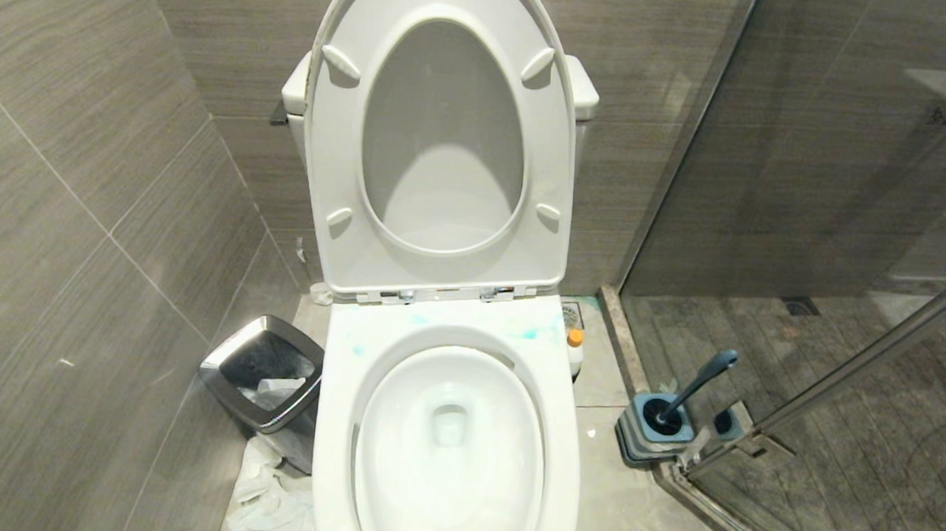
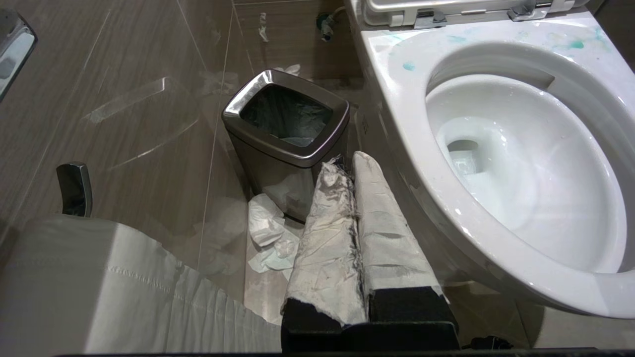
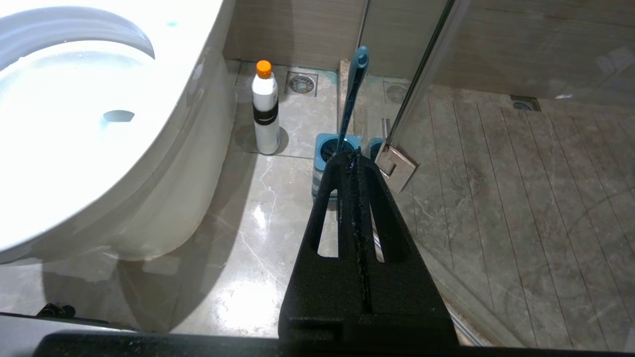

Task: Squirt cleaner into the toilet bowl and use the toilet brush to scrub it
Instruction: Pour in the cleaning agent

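Observation:
The white toilet bowl [image 1: 340, 404] stands in front of me with its seat and lid [image 1: 432, 271] raised. Pale blue cleaner smears [image 1: 529, 333] mark the back of the rim, and they also show as cleaner blots [image 2: 575, 44] in the left wrist view. The slate-blue toilet brush [image 1: 697, 386] stands in its grey-and-blue holder [image 1: 634, 428] on the floor to the right, by the glass door. My left gripper [image 2: 347, 161], its fingers wrapped in white tape, hangs shut and empty beside the bowl's rim [image 2: 397, 89]. My right gripper [image 3: 349, 156] is shut and empty, pointing toward the toilet brush [image 3: 353, 94]. Neither arm is in the head view.
A white bottle with an orange cap [image 3: 265, 114] stands on the floor between bowl and brush holder. A steel-rimmed black bin [image 1: 264, 380] sits left of the bowl with crumpled tissue [image 1: 267, 489] on the floor beside it. A glass shower door [image 1: 849, 196] closes off the right.

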Tool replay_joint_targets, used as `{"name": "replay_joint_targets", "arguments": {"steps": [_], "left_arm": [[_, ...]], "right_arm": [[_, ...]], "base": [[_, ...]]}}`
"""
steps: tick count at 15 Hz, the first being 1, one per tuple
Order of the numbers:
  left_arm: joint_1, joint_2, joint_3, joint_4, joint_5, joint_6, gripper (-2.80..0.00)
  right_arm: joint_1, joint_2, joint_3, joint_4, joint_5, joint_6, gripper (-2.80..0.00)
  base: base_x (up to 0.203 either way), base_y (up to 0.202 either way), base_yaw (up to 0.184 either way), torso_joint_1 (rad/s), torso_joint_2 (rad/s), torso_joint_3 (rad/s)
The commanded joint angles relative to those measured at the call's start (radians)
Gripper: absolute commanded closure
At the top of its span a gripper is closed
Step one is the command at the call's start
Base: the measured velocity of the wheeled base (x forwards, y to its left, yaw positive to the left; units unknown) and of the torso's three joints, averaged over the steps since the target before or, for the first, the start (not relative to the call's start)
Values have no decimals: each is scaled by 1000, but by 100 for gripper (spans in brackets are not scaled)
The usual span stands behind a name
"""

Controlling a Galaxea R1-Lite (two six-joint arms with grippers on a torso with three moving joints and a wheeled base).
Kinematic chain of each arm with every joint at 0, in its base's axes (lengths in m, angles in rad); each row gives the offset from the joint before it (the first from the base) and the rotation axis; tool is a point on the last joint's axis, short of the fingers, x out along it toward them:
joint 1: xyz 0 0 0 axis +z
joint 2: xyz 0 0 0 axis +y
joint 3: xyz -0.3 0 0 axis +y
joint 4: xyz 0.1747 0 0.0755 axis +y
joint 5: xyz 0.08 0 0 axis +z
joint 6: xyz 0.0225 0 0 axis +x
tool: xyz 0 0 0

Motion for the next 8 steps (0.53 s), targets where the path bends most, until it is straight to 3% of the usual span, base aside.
{"name": "replay_joint_targets", "arguments": {"steps": [1, 8], "left_arm": [[1, 1, 0, 0, 1, -1, 0], [1, 1, 0, 1, 1, 0, 0]], "right_arm": [[0, 1, 0, 0, 1, -1, 0], [0, 1, 0, 0, 1, -1, 0]], "base": [[0, 0, 0, 0, 0, 0], [0, 0, 0, 0, 0, 0]]}}
